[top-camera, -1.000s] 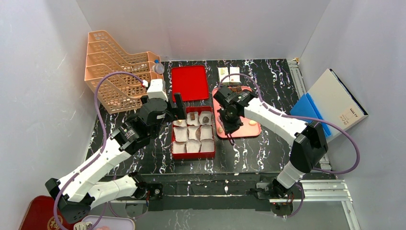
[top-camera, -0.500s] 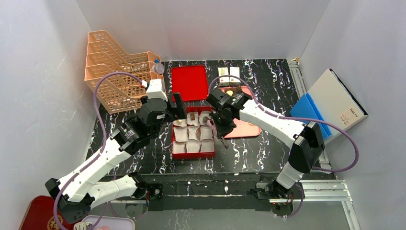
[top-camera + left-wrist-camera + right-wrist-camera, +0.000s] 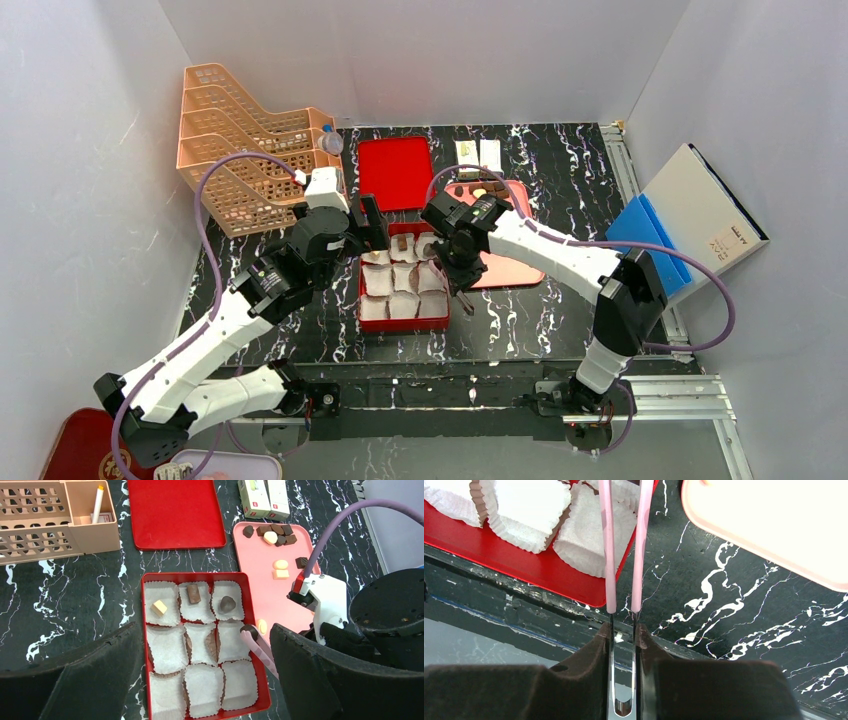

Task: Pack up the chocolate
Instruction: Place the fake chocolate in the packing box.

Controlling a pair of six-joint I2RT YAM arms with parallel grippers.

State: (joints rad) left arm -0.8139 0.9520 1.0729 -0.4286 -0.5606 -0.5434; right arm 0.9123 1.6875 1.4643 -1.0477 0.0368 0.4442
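A red box [image 3: 145,650] holds white paper cups [image 3: 205,682]; its far row carries a yellow chocolate [image 3: 159,607], a brown one [image 3: 193,593] and a dark round one [image 3: 227,603]. More chocolate [image 3: 272,532] lies on the pink tray [image 3: 260,560]. My right gripper [image 3: 624,630] is shut on pink-tipped tongs [image 3: 624,555]. The tongs' tips pinch a dark chocolate [image 3: 248,629] over the box's right rim, beside the middle-row cup. My left gripper [image 3: 202,630] hangs open above the box [image 3: 403,322] with nothing in it.
A red lid [image 3: 175,512] lies behind the box, with two white cartons [image 3: 263,497] behind the pink tray. An orange desk organizer [image 3: 245,145] stands at the back left. A blue and white folder [image 3: 700,215] leans at the right wall.
My right arm has swung left from the pink tray to the box's right rim, carrying the tongs. The left arm has stayed in place.
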